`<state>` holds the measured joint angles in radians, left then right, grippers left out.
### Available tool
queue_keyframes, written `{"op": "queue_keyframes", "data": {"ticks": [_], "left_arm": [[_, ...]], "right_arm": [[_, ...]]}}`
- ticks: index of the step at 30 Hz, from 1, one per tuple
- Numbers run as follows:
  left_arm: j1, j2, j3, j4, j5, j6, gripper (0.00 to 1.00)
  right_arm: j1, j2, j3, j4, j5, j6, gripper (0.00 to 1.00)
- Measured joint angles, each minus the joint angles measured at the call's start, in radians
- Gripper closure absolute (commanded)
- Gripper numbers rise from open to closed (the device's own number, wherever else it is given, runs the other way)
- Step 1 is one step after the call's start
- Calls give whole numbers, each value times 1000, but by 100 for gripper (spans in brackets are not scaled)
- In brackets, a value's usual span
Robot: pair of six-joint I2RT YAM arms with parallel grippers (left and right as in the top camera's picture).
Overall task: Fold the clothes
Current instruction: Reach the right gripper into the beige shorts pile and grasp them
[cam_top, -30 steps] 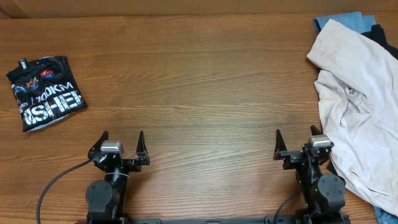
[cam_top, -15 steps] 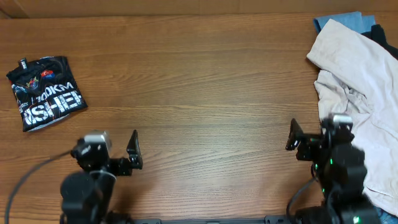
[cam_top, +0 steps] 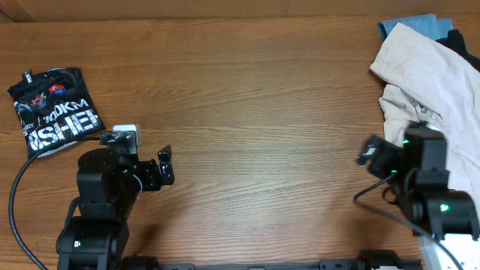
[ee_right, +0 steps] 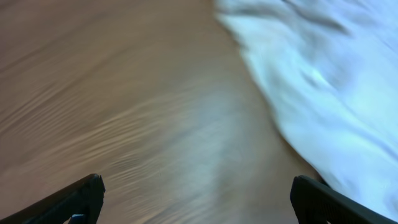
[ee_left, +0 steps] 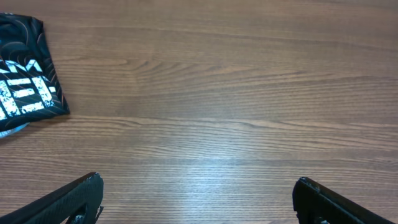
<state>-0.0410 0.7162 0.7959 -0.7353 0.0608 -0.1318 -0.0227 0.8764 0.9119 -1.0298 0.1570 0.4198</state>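
Left gripper [ee_left: 198, 182] and right gripper [ee_right: 197, 180] gape empty — cream shorts [cam_top: 435, 82] near the latter.

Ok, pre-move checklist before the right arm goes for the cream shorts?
1. The left gripper open and empty: ok.
2. The right gripper open and empty: ok.
3. The cream shorts close beside the right gripper: ok.
4. Shorts lying flat: not ok, crumpled over a light blue garment.
5. Bare table in the middle for folding: ok.
6. Right wrist view sharp: not ok, blurred.
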Motion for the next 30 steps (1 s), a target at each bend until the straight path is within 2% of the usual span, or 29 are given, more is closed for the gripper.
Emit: {"op": "queue_keyframes", "data": {"ticks": [5,11,15,24,25,28,30], "left_arm": [[0,0,2,3,0,0,0],[0,0,3,17,0,0,0],[0,0,4,18,0,0,0],[0,0,4,25,0,0,0],[0,0,5,26,0,0,0],[0,0,5,26,0,0,0],[0,0,5,26,0,0,0]], "right_arm": [[-262,51,0,-135,33,160,0],[-480,135,0,-145,43,189,0],[-534,238,-5,-92,46,107,0],[-539,499,-6,-18,41,-39,1],[-539,520,-8,-18,40,-47,5],[-539,560,-11,-19,37,-61,29],[-540,569,-12,-21,31,-69,37]]}}
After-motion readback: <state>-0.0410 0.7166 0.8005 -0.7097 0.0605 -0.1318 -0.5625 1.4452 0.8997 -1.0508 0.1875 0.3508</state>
